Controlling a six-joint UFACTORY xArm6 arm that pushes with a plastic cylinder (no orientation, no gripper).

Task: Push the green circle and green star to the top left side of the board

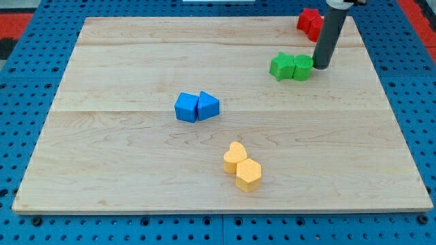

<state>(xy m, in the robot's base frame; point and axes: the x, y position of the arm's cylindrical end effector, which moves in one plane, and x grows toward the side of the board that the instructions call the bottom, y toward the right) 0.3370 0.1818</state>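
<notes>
Both greens (star [280, 66], circle [302, 67]) touch; my tip [319, 67] just right.

Two blue blocks [197, 107] sit touching near the middle of the wooden tabletop [122, 61]. Two yellow blocks [242, 166] touch below them, and red blocks [310, 22] lie at the view's top right.

Bright, even overhead light; sharp pic, no glare.
Shadows soft & short: a faint one under my tip [320, 67], small ones hugging the blocks to the view's left of the tip. Wooden board [122, 170] evenly lit, grain crisp. Edges in focus, no obvious distortion.
</notes>
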